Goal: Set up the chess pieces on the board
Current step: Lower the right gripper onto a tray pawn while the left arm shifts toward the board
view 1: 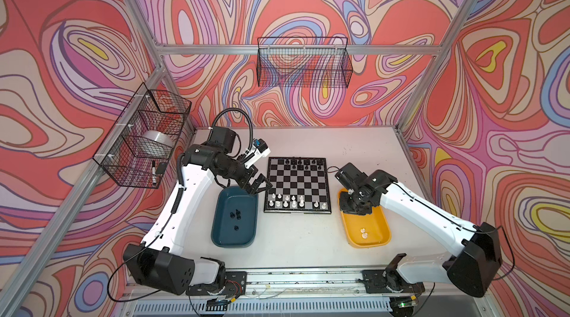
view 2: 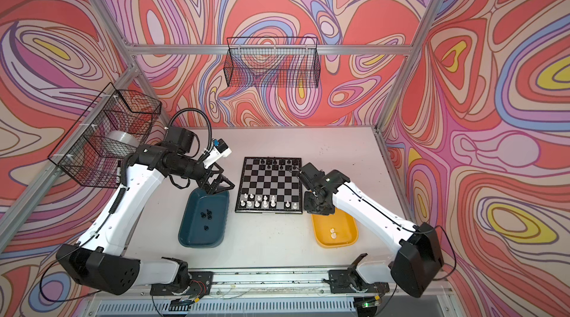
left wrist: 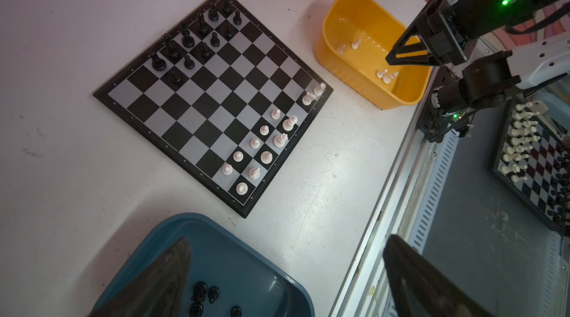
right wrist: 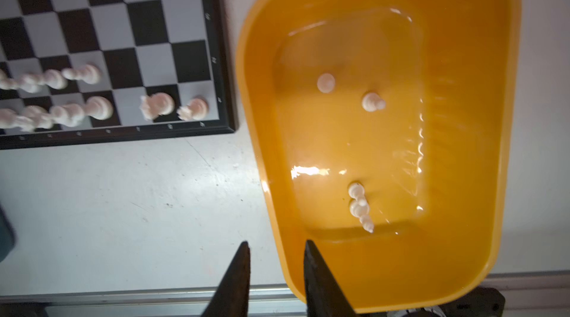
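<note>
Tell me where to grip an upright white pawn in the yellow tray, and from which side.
Pinch the pawn at its neck, coming straight down: it stands upright on the floor of the yellow tray, clear of its walls and the other pieces.

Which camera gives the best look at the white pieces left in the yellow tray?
The right wrist view: the white pieces lie close and large in the yellow tray, slightly blurred. The left wrist view shows them small and far off; both top views show only tiny pale specks.
</note>
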Action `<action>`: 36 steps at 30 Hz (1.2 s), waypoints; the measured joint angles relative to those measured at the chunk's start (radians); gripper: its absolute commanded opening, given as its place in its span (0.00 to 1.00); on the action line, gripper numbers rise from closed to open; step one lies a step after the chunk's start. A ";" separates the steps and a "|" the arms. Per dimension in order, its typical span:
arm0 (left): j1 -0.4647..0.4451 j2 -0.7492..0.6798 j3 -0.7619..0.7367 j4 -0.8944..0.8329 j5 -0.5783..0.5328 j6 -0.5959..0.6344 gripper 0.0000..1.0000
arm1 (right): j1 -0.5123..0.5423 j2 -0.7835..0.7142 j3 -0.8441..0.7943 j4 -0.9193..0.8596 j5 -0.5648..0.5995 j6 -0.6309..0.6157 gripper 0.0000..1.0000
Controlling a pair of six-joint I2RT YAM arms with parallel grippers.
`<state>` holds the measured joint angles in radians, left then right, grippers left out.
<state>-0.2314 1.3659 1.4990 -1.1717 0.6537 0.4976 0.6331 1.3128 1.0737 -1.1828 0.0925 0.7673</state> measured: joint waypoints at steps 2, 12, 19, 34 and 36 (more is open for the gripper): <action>-0.013 0.007 0.012 -0.014 -0.001 0.016 0.98 | -0.003 -0.029 -0.044 -0.025 0.006 0.031 0.31; -0.056 0.071 0.075 -0.068 -0.003 0.072 0.98 | -0.009 -0.163 -0.185 -0.078 0.039 0.183 0.33; -0.115 0.087 0.091 -0.089 0.005 0.086 0.98 | -0.015 -0.205 -0.252 -0.071 0.039 0.235 0.36; -0.186 0.109 0.098 -0.092 0.008 0.082 0.98 | -0.074 -0.224 -0.379 0.037 0.018 0.259 0.38; -0.187 0.109 0.098 -0.092 0.008 0.082 0.98 | -0.084 -0.216 -0.393 0.060 0.013 0.256 0.38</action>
<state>-0.4183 1.4754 1.5970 -1.2640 0.6621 0.5793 0.5488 1.0966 0.6807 -1.1225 0.1051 1.0229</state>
